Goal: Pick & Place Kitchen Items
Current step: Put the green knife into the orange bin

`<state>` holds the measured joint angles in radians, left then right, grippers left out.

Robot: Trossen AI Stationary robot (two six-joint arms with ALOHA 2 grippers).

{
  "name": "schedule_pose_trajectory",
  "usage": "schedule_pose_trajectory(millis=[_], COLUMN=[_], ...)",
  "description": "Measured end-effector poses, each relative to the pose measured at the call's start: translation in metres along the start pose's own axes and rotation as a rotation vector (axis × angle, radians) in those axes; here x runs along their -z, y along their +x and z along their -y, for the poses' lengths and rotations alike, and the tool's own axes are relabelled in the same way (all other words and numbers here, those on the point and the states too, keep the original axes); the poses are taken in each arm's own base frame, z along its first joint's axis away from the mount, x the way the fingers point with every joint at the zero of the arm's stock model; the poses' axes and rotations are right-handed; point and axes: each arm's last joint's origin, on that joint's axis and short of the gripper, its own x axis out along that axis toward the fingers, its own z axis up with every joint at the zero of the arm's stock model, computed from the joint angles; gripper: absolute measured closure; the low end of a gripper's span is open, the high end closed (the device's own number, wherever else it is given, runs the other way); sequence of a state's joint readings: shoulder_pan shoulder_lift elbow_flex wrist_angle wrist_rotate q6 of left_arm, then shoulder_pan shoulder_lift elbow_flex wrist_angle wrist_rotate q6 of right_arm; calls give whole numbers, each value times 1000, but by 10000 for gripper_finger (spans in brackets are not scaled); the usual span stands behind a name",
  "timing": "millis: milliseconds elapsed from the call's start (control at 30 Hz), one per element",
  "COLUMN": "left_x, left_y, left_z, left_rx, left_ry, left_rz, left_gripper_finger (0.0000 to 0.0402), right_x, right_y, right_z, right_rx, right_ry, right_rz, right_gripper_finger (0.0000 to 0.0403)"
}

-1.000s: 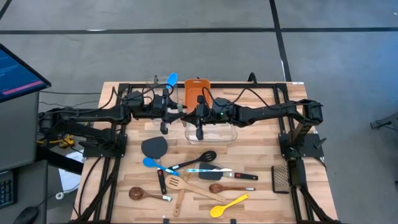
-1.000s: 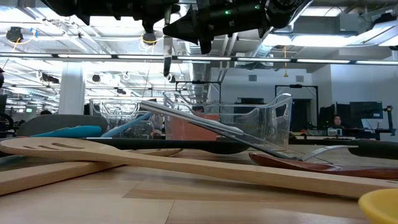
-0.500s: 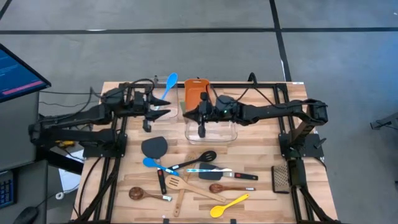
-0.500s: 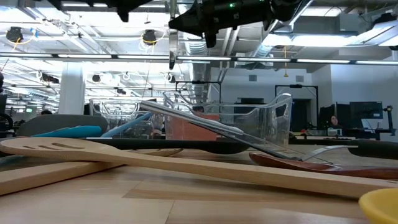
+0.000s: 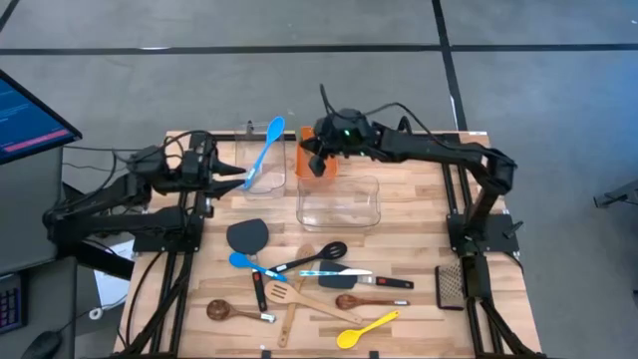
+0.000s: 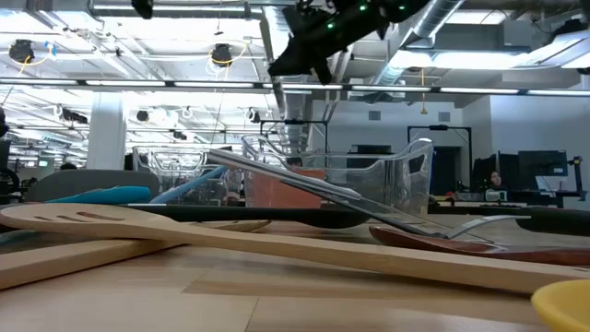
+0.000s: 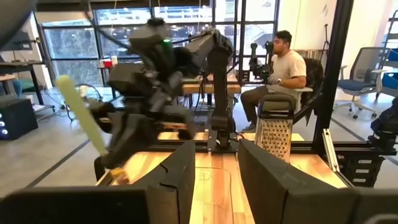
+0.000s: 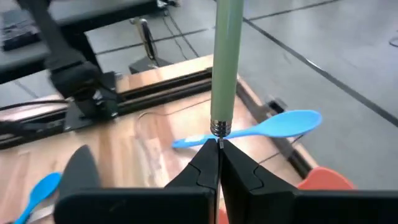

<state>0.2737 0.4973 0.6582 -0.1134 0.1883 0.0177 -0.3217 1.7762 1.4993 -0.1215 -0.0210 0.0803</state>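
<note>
My right gripper [image 5: 317,163] is shut on a pale green-handled utensil [image 8: 225,62] and holds it in the air above the orange bin [image 5: 321,140]; it also shows in the low view [image 6: 309,46]. My left gripper [image 5: 237,172] is open and empty, drawn back by the table's left side beside the left clear tub [image 5: 261,178]. A blue spoon [image 5: 264,150] leans in that tub, its bowl over the far rim. Several utensils lie on the near half of the table: a black turner [image 5: 247,236], a black ladle [image 5: 317,255] and a yellow spoon [image 5: 367,327]. My right gripper pinches the thin metal end [image 8: 217,138] below the pale green handle between its two fingertips. The handle stands up from the fingertips, at a steep angle to the fingers. The utensil is lifted clear of the table and bins; in the left wrist view the handle [image 7: 81,118] slants upward.
A clear tub [image 5: 339,202] stands mid-table, just nearer than the orange bin. A metal grater [image 5: 451,286] lies at the near right. Wooden spoons [image 5: 224,311] and a slotted spatula [image 5: 284,295] lie among the utensils. A person [image 7: 283,68] sits beyond the table's right side.
My right gripper has gone from above the middle clear tub toward the far edge, to above the orange bin, and has turned, carrying the green-handled utensil. My left gripper has drawn back from beside the right gripper toward the table's left edge.
</note>
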Motion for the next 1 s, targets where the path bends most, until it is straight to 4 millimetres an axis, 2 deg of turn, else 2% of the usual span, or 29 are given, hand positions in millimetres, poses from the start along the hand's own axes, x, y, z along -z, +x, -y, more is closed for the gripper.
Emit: schedule_pose_trajectory(millis=[67,167,333,533,733,1000], left_x=[0,1,4,4,5,7], left_y=[-8,-19,-31,-34,-31,-28], left_z=[1,4,6,7,6,6], left_rx=[0,0,1,1,1,0], left_ry=[-1,-2,-7,-35,-39,-44], left_rz=[-3,-12,-30,-31,-49,-72], left_gripper_finger=[297,298,299,299,299,299], right_x=[-6,-4,16,48,61,63], right_y=[5,20,42,63,64,63], right_z=[12,29,59,90,105,104], right_rx=[24,56,45,90,112,88], right_ry=[13,43,150,271,326,339], right_rz=[-29,-63,-145,-261,-337,-368], right_gripper_finger=[403,403,403,403,403,403])
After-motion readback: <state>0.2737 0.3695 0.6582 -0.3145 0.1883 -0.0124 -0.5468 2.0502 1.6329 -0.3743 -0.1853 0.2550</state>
